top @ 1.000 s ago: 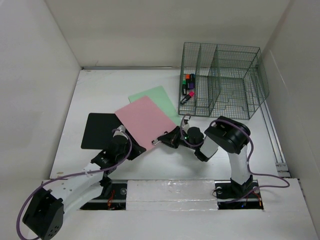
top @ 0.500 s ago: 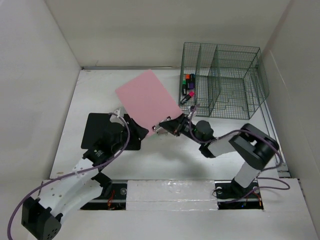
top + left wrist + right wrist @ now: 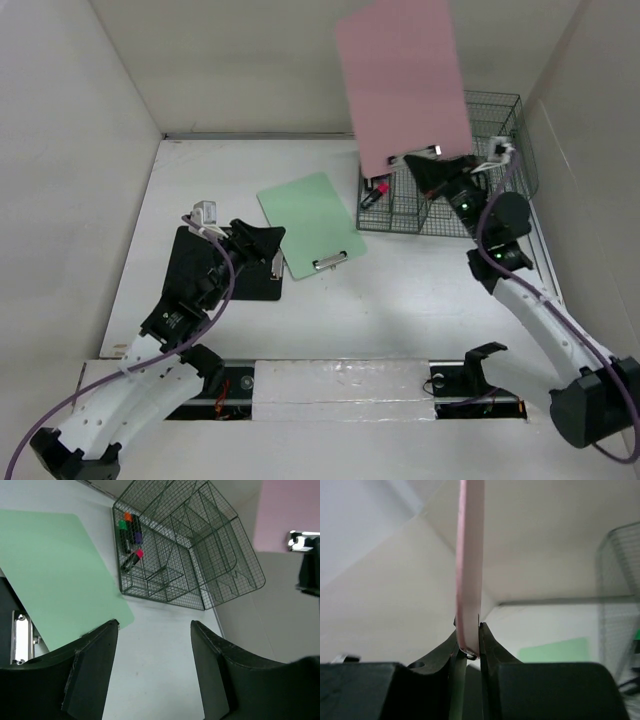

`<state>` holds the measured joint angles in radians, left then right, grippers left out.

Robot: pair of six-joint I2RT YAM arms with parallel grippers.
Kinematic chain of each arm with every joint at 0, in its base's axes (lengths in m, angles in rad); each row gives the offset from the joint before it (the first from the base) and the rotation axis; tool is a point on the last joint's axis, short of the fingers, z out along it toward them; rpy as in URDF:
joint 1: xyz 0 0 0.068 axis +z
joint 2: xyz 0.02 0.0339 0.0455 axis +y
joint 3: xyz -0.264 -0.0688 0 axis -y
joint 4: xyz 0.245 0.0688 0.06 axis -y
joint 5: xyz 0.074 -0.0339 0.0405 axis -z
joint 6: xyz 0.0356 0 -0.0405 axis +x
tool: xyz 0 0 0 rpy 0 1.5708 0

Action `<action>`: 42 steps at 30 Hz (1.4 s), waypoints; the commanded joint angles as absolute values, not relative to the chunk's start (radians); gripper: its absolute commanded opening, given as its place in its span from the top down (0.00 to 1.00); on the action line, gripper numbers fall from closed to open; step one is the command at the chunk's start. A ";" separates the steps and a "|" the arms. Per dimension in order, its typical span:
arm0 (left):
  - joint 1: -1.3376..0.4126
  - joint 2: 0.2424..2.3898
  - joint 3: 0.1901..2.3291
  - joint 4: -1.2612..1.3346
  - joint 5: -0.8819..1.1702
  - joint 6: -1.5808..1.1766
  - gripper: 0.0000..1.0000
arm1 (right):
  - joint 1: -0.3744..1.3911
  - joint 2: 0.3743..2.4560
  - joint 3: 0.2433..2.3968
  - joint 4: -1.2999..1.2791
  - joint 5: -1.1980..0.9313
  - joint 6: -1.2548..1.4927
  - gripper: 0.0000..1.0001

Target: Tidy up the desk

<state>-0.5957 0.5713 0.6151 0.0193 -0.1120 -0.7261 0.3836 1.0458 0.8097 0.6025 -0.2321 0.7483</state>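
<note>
The desk [image 3: 400,290] fills the middle of the top view, white and walled on three sides. At its upper right stands a wire rack [image 3: 400,210] with some markers [image 3: 378,190] in the left front compartment. A green clipboard [image 3: 310,225] lies flat near the centre. Just left of it lies a black clipboard [image 3: 183,252]; their edges meet, but I cannot tell if one overlaps the other. My right gripper [image 3: 469,630] has its fingers clamped on the bottom edge of a pink clipboard [image 3: 400,80], close to its metal clip. The board stands almost upright in the upper part of the frame. It is in front of the rack's left part and hides much of this part from the top camera. In the right wrist view I see only its thin edge. My left gripper [image 3: 155,623] hangs over the right edge of the black clipboard with its fingers wide apart and nothing between them, pointing toward the green board and the rack. Half a second ago the pink board was low over the desk centre and covered the green one. Now it is raised and the green one is fully uncovered. The right arm, then folded low, is stretched up.
</note>
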 commanded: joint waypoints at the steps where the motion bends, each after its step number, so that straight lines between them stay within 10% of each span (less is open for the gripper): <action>1: -0.595 0.575 0.578 0.075 -0.059 -0.727 0.44 | 0.257 0.968 0.882 0.457 -0.253 0.634 1.00; 13: -0.595 0.575 0.538 0.124 0.061 -0.739 0.44 | -0.291 0.891 0.882 0.420 -0.507 0.841 1.00; 42: -0.595 0.606 0.528 0.141 0.068 -0.747 0.44 | -0.658 1.104 0.511 0.974 -1.022 1.288 1.00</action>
